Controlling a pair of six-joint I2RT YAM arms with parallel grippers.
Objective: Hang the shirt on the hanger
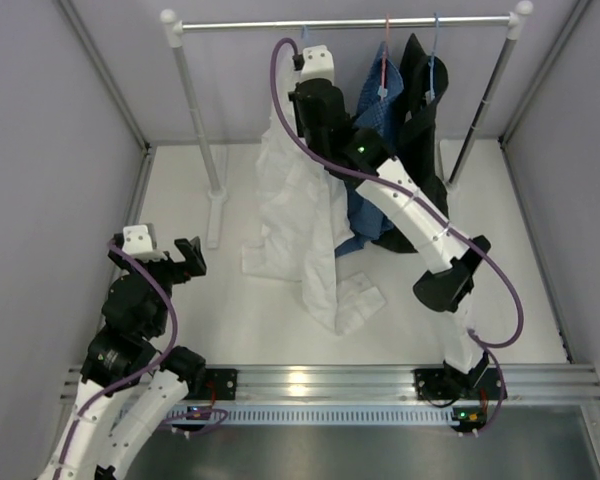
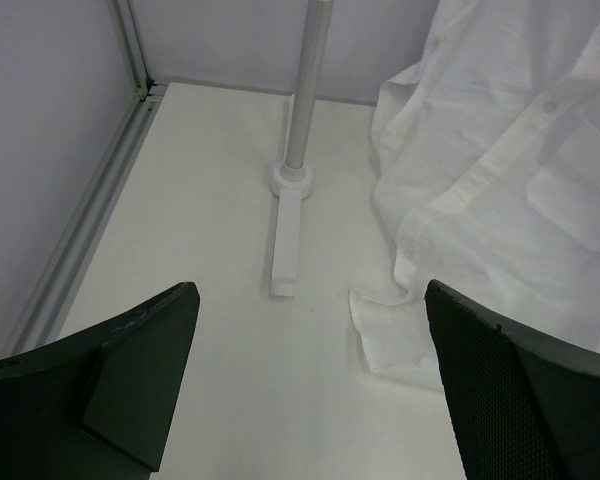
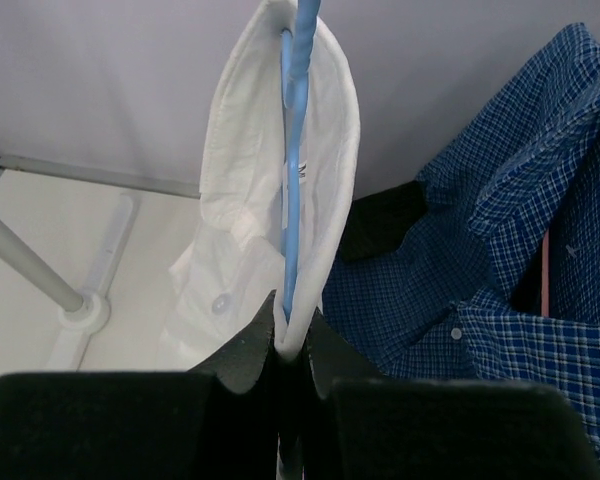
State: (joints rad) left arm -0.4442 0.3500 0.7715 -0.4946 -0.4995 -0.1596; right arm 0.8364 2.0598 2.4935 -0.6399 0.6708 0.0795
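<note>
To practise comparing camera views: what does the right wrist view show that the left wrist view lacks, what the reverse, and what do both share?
Right wrist only: the right gripper shut on the shirt at its collar, the hanger threaded inside, and the blue checked shirt and black garment beside. Left wrist only: the left gripper open above the table, and the shirt's sleeve end lying on it. Both: the shirt and the rack's post with its base.

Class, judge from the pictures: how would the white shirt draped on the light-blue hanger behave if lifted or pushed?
Probably floppy: the shirt hangs in folds and its cuff pools on the table. Likely light, as the thin hanger carries it unbent. A push would likely crumple it rather than slide it whole.
</note>
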